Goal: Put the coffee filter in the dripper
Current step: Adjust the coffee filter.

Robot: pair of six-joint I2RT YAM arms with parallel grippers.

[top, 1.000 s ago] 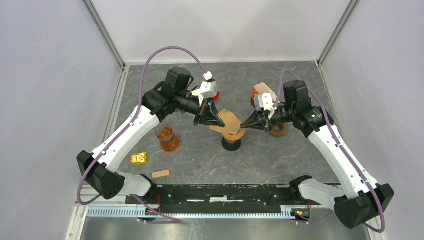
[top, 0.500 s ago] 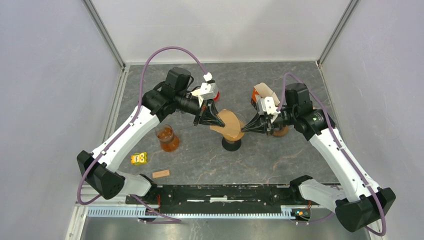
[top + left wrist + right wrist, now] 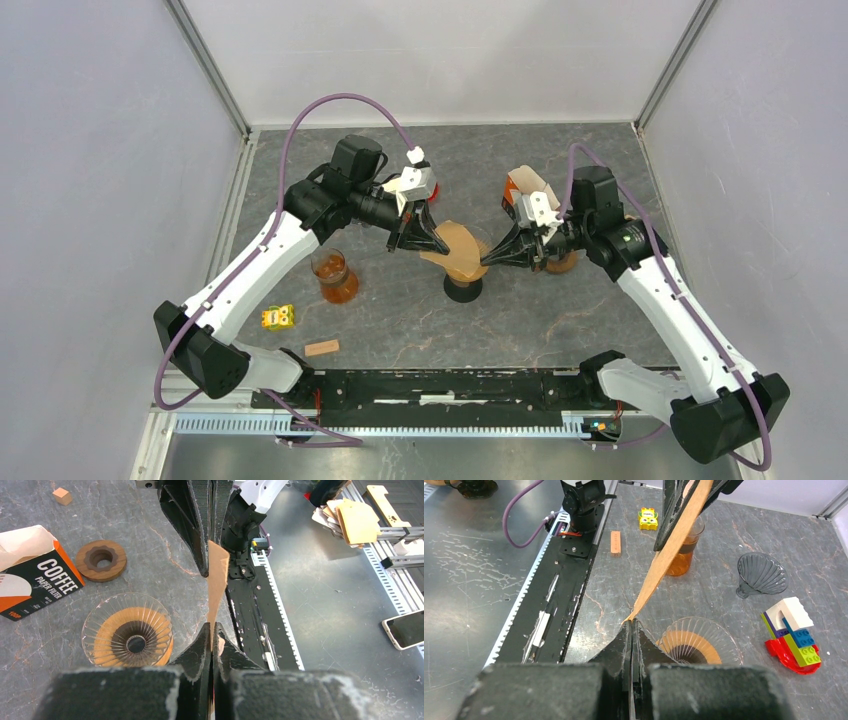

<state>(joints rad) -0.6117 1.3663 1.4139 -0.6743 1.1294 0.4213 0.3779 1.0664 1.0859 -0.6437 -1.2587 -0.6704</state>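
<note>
Left hand and right hand pinch opposite edges of coffee filter above the dripper.

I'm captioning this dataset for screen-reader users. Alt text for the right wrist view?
The right hand and left hand pinch opposite ends of a brown coffee filter, stretched between them. A ribbed glass dripper stands at lower right.

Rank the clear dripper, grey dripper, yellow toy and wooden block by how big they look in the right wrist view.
1. clear dripper, though it is nearest the camera.
2. grey dripper.
3. yellow toy and wooden block: about alike, both far off, so unranked.
</note>
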